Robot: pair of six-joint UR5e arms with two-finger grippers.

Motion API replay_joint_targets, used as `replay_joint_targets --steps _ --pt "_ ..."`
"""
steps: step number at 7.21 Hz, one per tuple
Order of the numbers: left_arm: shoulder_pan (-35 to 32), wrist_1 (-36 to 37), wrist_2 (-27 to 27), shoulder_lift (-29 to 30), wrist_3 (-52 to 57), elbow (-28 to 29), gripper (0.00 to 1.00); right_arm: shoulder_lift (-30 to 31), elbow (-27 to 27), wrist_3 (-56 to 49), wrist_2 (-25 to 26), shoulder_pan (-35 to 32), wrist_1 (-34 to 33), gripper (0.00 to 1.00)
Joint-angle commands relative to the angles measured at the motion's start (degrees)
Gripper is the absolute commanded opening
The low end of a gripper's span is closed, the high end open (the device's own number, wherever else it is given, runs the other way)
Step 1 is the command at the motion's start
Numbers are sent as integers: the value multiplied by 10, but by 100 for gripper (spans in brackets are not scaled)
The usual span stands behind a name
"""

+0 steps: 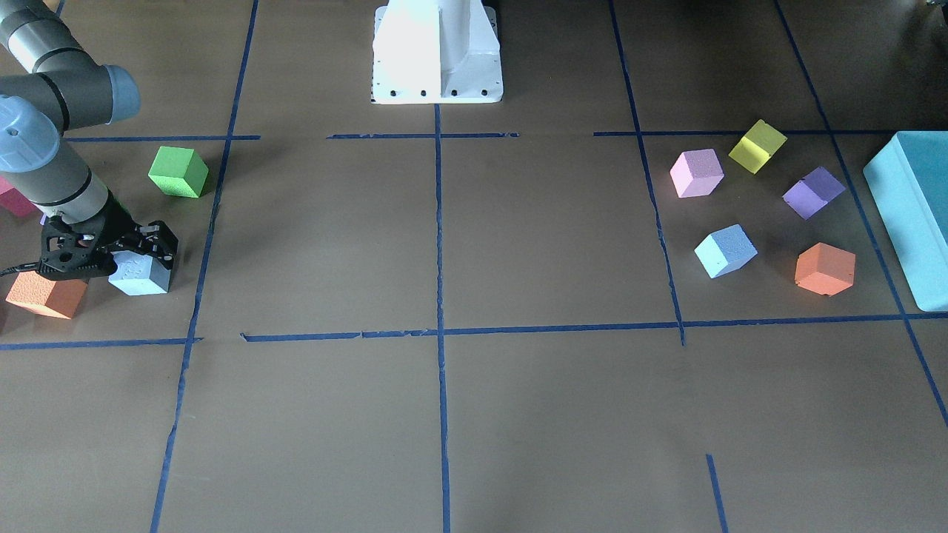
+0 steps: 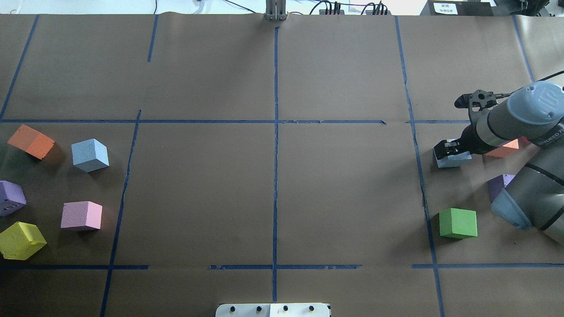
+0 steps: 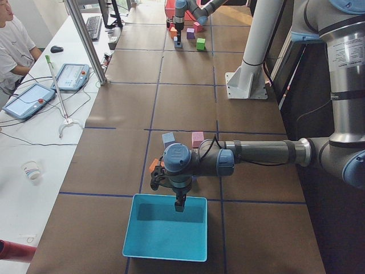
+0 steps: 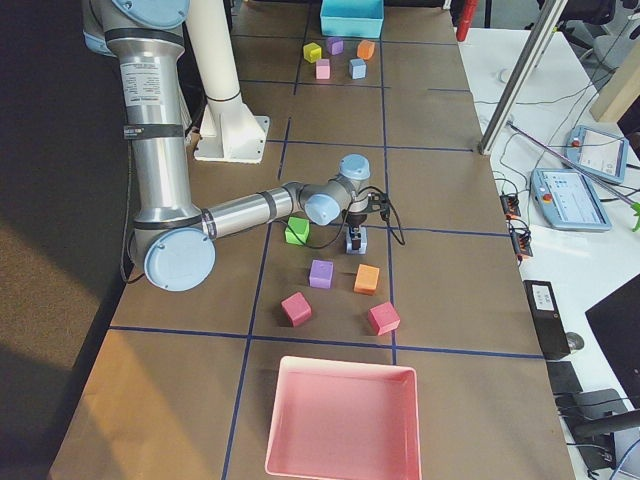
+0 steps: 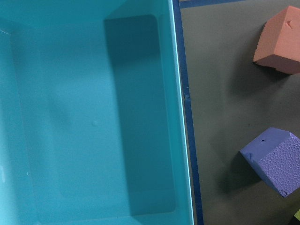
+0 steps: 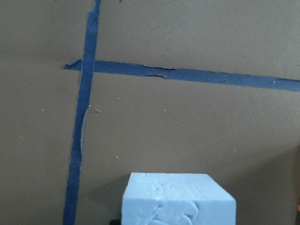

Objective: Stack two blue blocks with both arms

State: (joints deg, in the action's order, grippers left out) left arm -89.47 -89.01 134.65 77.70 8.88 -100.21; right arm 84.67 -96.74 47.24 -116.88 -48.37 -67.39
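One blue block sits on the table at the robot's right side. My right gripper is down over it with its black fingers still closing around the block's sides. The same block shows in the overhead view and fills the bottom of the right wrist view. The second blue block lies free on the robot's left side, also in the overhead view. My left gripper hangs above the teal box. It shows only in the exterior left view, so I cannot tell if it is open.
A green cube and an orange cube lie close to my right gripper. An orange cube, a violet cube, a pink cube and a yellow cube surround the free blue block. The white pedestal stands behind.
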Motion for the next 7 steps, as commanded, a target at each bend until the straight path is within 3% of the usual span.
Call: replay_joint_targets --steps 1,2,4,5,6,7 --pt "0 1 0 0 0 0 100 -26 1 5 -5 7 -2 9" --pt "0 0 0 0 0 0 100 -81 1 7 -9 12 -34 8" --pt "0 0 1 0 0 -1 100 -241 14 70 -6 67 -175 7" --pt "0 1 1 0 1 -1 100 -325 61 128 30 103 -186 7" --pt "0 0 1 0 1 0 100 -411 142 197 85 143 -186 6" --pt "1 -2 1 0 0 -1 100 -479 215 229 97 161 -185 6"
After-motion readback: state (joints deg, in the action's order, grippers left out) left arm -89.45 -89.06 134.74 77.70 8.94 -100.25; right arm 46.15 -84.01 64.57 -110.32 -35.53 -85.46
